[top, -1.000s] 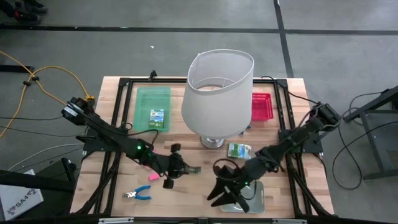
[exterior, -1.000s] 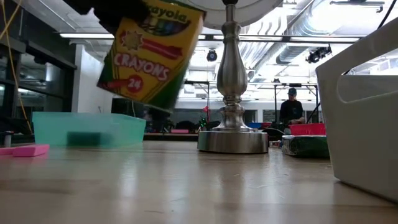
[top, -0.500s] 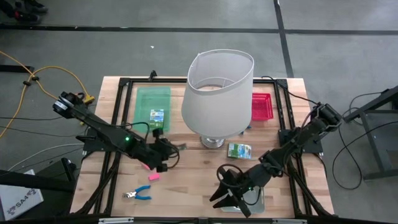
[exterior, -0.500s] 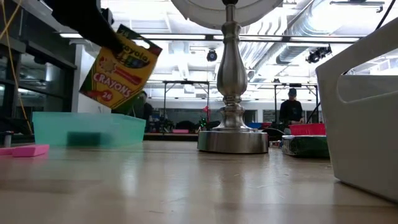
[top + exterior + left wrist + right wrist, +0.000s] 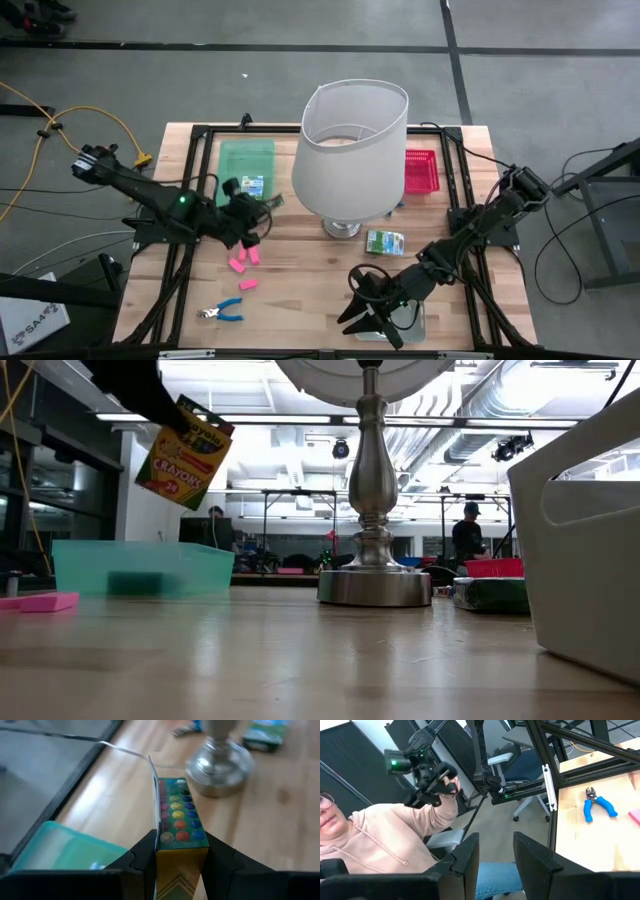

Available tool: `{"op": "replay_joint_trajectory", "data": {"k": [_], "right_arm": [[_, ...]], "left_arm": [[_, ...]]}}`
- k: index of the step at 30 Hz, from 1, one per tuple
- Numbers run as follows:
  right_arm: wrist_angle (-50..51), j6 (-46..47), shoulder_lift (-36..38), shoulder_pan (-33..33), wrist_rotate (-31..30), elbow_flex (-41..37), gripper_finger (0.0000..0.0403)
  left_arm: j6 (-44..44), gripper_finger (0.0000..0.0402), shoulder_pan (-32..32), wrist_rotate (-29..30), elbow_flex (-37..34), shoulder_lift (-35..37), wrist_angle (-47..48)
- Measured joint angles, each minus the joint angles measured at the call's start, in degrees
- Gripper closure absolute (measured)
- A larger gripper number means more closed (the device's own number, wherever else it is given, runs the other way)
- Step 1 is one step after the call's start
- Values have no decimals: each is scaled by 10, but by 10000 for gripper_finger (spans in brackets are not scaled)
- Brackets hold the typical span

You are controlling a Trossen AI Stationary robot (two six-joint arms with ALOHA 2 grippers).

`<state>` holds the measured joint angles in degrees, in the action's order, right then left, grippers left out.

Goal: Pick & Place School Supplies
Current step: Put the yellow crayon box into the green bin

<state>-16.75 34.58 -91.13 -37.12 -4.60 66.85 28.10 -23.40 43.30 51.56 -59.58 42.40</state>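
Note:
My left gripper (image 5: 260,210) is shut on a yellow-green crayon box (image 5: 183,452) in the air beside the near right corner of the green tray (image 5: 246,165). The box's end is closed and shows printed coloured dots. A second crayon box (image 5: 252,187) lies in the green tray. A third (image 5: 385,241) lies on the table by the lamp base. Four pink erasers (image 5: 246,260) and a blue-handled tool (image 5: 222,312) lie on the wood at the near left. My right gripper (image 5: 492,855) is open and empty over the clear grey tray (image 5: 408,322). My left gripper pinches the crayon box between its two fingers (image 5: 145,851), one on each opposite side of the box (image 5: 177,845), back from the dotted end. The box is lifted clear of the table and hangs tilted in the low view.
A tall lamp with a big white shade (image 5: 350,150) and metal base (image 5: 373,582) stands mid-table. A red tray (image 5: 421,170) sits at the far right. A black frame (image 5: 190,180) runs around the table. A person (image 5: 380,840) sits beyond the near edge.
My left gripper has carried the crayon box from the table's middle toward the far edge and left, up to the green tray, keeping it lifted and tilted. My right gripper has stayed almost where it was.

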Motion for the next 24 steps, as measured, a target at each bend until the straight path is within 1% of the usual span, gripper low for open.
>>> {"op": "replay_joint_trajectory", "data": {"k": [8,13,19,24], "right_arm": [[3,-4,0,0,0,0,291],[3,-4,0,0,2,0,291],[3,-15,0,0,2,0,291],[4,-15,0,0,2,0,291]], "left_arm": [[3,294,117,6,-55,59,1],[-12,294,208,8,-85,68,1],[-74,293,319,27,-93,29,-2],[-122,295,379,33,-93,-30,-28]]}}
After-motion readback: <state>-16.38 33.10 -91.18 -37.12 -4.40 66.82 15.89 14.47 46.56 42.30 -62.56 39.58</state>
